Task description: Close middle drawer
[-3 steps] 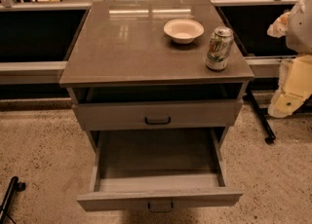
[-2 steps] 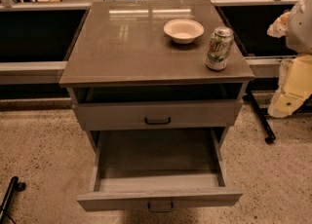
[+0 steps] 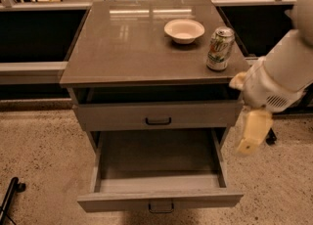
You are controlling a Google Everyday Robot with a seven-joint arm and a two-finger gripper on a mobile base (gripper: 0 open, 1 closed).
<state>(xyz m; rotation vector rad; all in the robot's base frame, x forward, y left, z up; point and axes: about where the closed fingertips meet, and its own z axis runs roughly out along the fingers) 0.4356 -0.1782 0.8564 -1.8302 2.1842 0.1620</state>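
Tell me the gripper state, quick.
Gripper: fully open; it hangs by the cabinet's right side, above the pulled-out middle drawer's right edge.

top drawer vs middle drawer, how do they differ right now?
Extension: the middle drawer is pulled far out; the top drawer sits nearly in.
Inside: the middle drawer's grey floor shows; the top drawer shows only a dark gap under the tabletop.
Shared: flat grey fronts with dark bar handles.
The gripper hangs right of both, between their fronts in height.
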